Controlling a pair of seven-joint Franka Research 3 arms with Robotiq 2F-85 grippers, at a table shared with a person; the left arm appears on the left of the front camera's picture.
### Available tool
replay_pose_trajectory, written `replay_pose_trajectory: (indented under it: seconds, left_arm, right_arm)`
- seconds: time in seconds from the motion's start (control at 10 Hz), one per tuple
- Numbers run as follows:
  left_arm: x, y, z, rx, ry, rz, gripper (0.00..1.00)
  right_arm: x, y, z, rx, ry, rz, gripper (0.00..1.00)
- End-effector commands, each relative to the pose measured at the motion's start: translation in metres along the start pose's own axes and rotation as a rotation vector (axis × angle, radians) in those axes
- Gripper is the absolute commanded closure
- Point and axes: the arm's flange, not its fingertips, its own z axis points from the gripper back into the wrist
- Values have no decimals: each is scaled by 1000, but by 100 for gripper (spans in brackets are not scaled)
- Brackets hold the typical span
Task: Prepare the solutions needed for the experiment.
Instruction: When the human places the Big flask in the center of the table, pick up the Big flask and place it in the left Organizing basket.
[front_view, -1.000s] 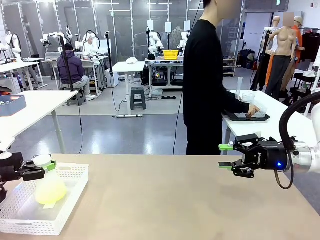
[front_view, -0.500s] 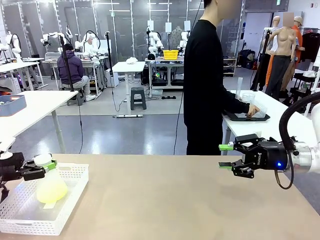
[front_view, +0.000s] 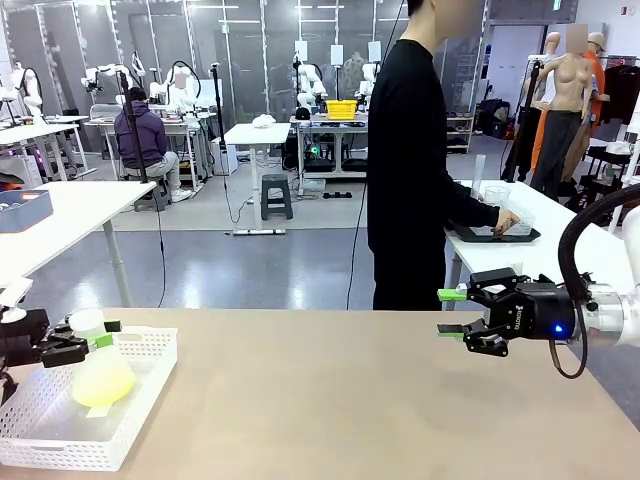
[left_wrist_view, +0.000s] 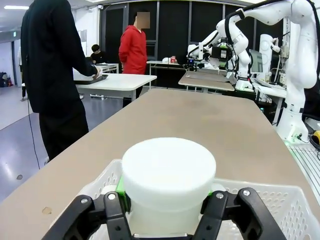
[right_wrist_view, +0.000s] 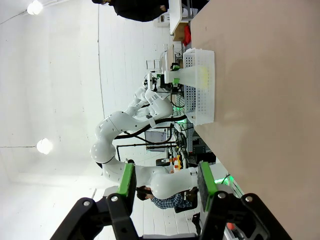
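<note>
A translucent conical flask with a white cap (front_view: 87, 322) stands in a white basket (front_view: 140, 410) at the table's left end. It holds the pale yellow-green solution (front_view: 103, 382). My left gripper (front_view: 95, 338) is open, with a finger on either side of the flask's neck. In the left wrist view the cap (left_wrist_view: 168, 170) sits between the fingers of my left gripper (left_wrist_view: 167, 200). My right gripper (front_view: 450, 312) hangs open and empty above the table's right side. The right wrist view looks past my right gripper (right_wrist_view: 166, 180) to the distant flask (right_wrist_view: 197, 75) and basket (right_wrist_view: 200, 107).
A person in black stands beyond the far edge, turned towards a side table, with a hand on a black tray (front_view: 495, 235) of glassware. The brown tabletop (front_view: 330, 400) stretches bare between basket and right gripper.
My left gripper has sunk a little and drawn back to the left, its fingers parting around the flask's neck. The flask stays in the basket. The right arm has not moved.
</note>
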Motion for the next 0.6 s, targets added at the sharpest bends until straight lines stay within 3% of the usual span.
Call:
replay_pose_trajectory:
  seconds: [0.0, 0.1, 0.2, 0.3, 0.5]
  left_arm:
    - [-1, -5, 2, 9, 55, -21, 34]
    - [0, -5, 3, 9, 58, -21, 0]
    - [1, -5, 5, 15, 58, -22, 14]
    - [3, -6, 6, 20, 60, -24, 0]
    - [7, -6, 8, 28, 67, -23, 0]
  right_arm:
    - [-1, 1, -1, 1, 3, 4, 37]
    - [-1, 1, -1, 1, 3, 4, 37]
    - [-1, 1, -1, 1, 3, 4, 37]
    - [-1, 1, -1, 1, 3, 4, 37]
    - [-1, 1, -1, 1, 3, 4, 37]
